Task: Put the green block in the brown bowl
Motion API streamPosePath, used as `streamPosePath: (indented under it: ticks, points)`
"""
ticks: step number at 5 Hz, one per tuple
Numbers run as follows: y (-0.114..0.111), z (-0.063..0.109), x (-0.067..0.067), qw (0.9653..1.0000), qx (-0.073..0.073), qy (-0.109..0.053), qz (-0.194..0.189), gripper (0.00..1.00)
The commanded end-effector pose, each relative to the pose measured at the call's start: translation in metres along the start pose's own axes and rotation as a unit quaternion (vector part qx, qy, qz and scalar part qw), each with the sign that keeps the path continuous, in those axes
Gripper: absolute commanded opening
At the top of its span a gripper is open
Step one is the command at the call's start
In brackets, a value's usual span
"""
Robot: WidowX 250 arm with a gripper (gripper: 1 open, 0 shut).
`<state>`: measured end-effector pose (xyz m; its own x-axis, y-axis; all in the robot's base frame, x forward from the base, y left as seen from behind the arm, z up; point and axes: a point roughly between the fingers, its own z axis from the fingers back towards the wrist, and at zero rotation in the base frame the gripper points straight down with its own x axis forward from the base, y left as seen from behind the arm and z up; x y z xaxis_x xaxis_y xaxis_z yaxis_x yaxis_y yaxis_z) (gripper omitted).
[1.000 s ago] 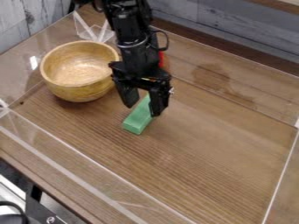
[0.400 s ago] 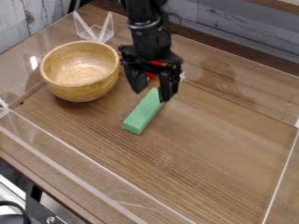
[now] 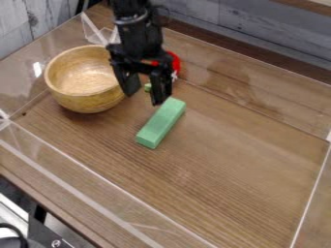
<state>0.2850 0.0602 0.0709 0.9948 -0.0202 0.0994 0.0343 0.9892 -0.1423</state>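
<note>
The green block (image 3: pixel 161 123) lies flat on the wooden table, a long mid-green bar angled from lower left to upper right. The brown bowl (image 3: pixel 87 78) stands to its upper left, round, light wood, nothing in it. My gripper (image 3: pixel 145 87) hangs pointing down between the bowl and the block's upper end, above the table. Its dark fingers (image 3: pixel 159 89) stand apart and hold nothing. It is clear of the block.
A red rounded object (image 3: pixel 173 65) shows just behind the gripper. Clear plastic walls (image 3: pixel 26 114) fence the table on all sides. Bare wood (image 3: pixel 246 145) stretches to the right and front of the block.
The gripper straddled the block's upper end a second ago. It has since lifted off and moved up-left toward the bowl. The block stayed on the table.
</note>
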Motion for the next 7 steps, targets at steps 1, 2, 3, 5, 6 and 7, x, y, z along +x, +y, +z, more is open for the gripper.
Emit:
streamPosePath:
  ticks: [1, 2, 3, 5, 6, 7]
  points:
    - [-0.009, -0.001, 0.002, 0.9993, 0.004, -0.020, -0.033, 1.00]
    - [-0.017, -0.014, -0.004, 0.9989, 0.000, -0.023, -0.041, 1.00]
    - [-0.024, -0.024, -0.005, 0.9985, -0.002, -0.029, -0.047, 1.00]
    - [-0.026, -0.014, 0.016, 0.9962, -0.015, -0.030, -0.080, 1.00]
    - [-0.014, -0.012, 0.007, 0.9973, -0.017, -0.031, -0.064, 1.00]
    - [-0.002, -0.010, -0.001, 0.9984, -0.017, -0.033, -0.043, 1.00]
